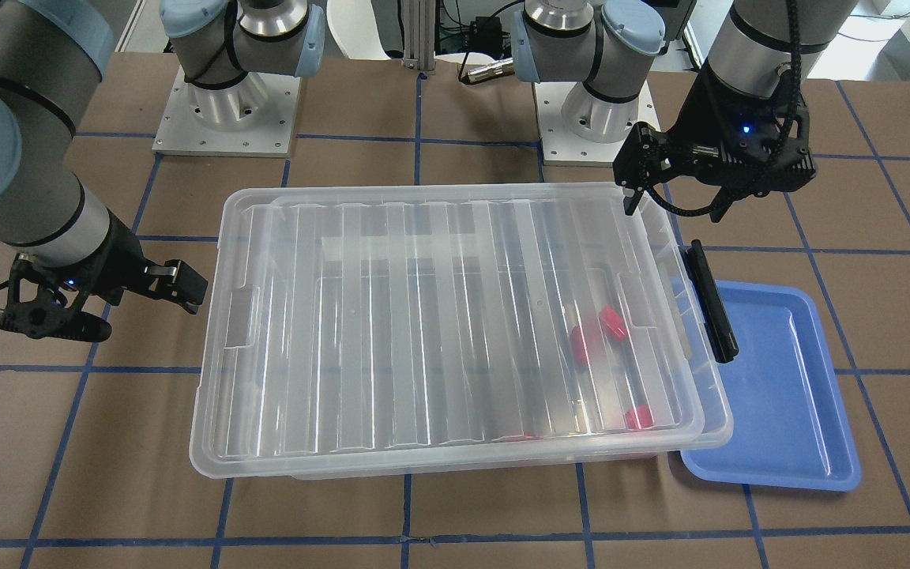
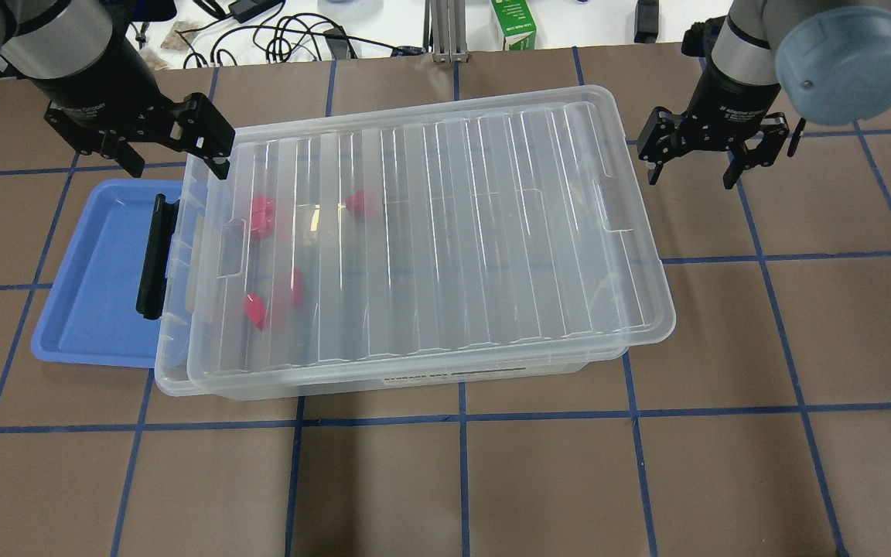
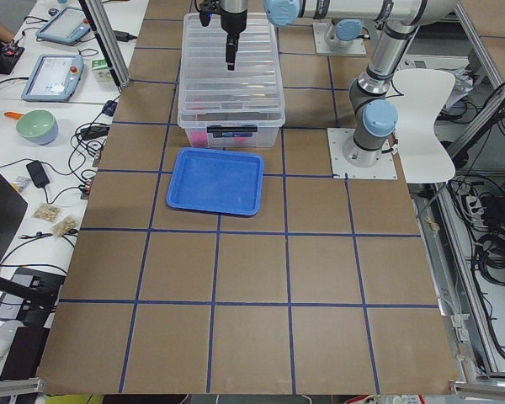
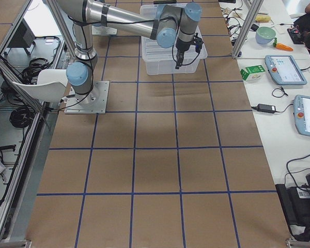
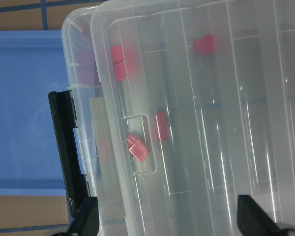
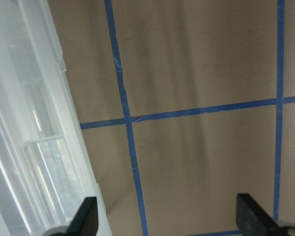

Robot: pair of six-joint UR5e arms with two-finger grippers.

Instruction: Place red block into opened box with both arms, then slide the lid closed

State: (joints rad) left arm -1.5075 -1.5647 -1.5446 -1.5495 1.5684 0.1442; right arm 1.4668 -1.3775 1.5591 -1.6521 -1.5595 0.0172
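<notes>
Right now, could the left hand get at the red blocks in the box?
Probably not. The lid covers nearly all of the box, and the red blocks lie beneath it. The left hand, open, hangs high above it near one end.

Brown desk (image 2: pixel 492 480) crossed by a grid of blue tape lines (image 2: pixel 461 418). Resting on it: a clear box (image 2: pixel 384 384) between left tool (image 2: pixel 180 158) and right tool (image 2: pixel 691 174); a blue tray (image 2: pixel 97 278) near left tool, on its outer side, just beside the box.
</notes>
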